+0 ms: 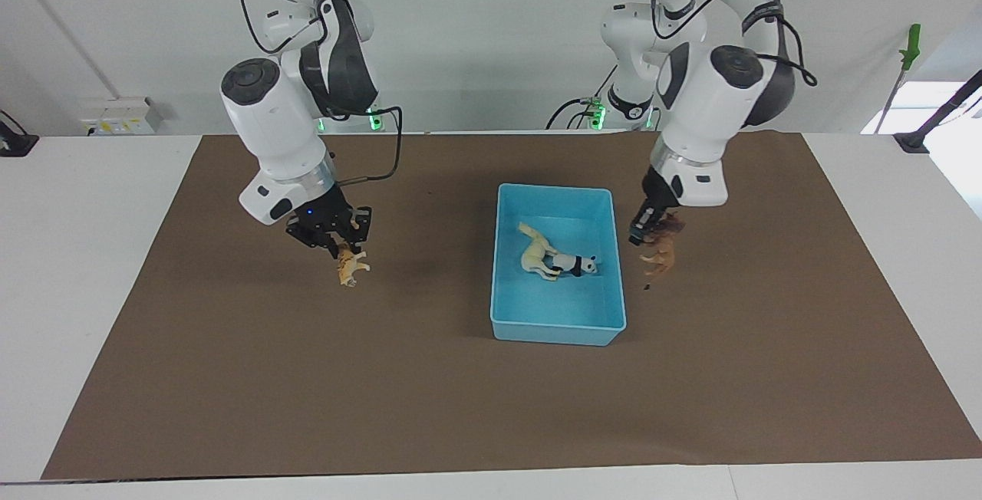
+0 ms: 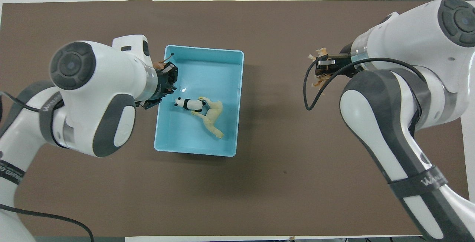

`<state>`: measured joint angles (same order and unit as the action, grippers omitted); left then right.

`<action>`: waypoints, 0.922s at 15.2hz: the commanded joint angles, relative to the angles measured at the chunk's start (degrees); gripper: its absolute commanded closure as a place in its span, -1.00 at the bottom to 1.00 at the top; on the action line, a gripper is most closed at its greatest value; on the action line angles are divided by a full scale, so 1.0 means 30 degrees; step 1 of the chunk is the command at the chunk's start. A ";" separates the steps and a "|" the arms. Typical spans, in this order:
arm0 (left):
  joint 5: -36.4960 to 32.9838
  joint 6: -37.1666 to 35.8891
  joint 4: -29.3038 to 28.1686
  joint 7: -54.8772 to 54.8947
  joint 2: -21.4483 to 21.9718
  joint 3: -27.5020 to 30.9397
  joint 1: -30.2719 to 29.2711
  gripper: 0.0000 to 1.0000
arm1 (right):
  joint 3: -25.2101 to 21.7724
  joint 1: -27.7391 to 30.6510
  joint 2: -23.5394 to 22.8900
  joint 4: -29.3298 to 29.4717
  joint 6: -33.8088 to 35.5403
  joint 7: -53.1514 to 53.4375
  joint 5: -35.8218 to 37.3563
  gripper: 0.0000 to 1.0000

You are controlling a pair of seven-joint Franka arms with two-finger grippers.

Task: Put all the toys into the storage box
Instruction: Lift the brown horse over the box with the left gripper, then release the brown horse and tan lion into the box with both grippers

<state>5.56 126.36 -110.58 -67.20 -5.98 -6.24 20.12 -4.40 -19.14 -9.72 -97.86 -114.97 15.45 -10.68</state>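
Note:
The light blue storage box (image 1: 558, 335) (image 2: 196, 151) stands mid-mat. Inside it lie a cream-white horse (image 1: 535, 254) (image 2: 211, 117) and a black-and-white panda (image 1: 577, 264) (image 2: 189, 103), touching each other. My left gripper (image 1: 656, 233) (image 2: 167, 72) is shut on a brown maned animal (image 1: 661, 252) (image 2: 162, 64), which hangs in the air at the box's wall on the left arm's end. My right gripper (image 1: 343, 249) (image 2: 322, 66) is shut on an orange spotted cat (image 1: 350, 265) (image 2: 320, 52), held above the mat toward the right arm's end.
A brown mat (image 1: 460, 408) covers most of the white table. A green-handled tool (image 1: 910, 47) stands past the table's corner at the left arm's end. A socket box (image 1: 119, 115) sits on the wall at the right arm's end.

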 commanded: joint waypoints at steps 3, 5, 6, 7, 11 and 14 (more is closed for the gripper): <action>0.0344 0.3960 -0.2893 -0.0247 -0.0204 0.0382 0.1554 0.41 | 0.0032 -0.3427 -0.1065 0.1242 -0.0466 0.5093 -0.0191 0.93; 0.0344 0.3817 -0.2749 -0.0334 -0.0204 0.0382 0.1526 -1.00 | 0.0002 -0.4806 -0.1475 0.1332 -0.1136 0.7026 0.0245 0.93; 0.0344 0.3701 -0.2661 -0.0306 -0.0175 0.0411 0.1526 -1.00 | 0.0031 -0.5189 -0.1534 0.1303 -0.1459 0.7616 0.0800 0.92; 0.0344 0.3409 -0.2428 -0.0277 -0.0029 0.0383 0.1352 -1.00 | 0.0061 -0.5309 -0.1535 0.1129 -0.1665 0.7825 0.1008 0.92; 0.0170 0.0746 -0.1023 0.0191 0.0382 0.0558 0.0006 -1.00 | 0.0061 -0.6214 -0.1651 0.1126 -0.2105 0.8905 0.1039 0.89; 0.0109 -0.0543 -0.0261 0.1445 0.0644 0.0617 -0.1747 -1.00 | 0.0032 -0.7183 -0.2150 0.1186 -0.2897 1.0139 0.1098 0.48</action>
<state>5.67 128.39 -112.92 -66.19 -5.08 -4.31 18.46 -4.10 -38.90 -14.68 -95.36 -122.30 43.01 -8.37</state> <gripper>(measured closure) 0.000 0.648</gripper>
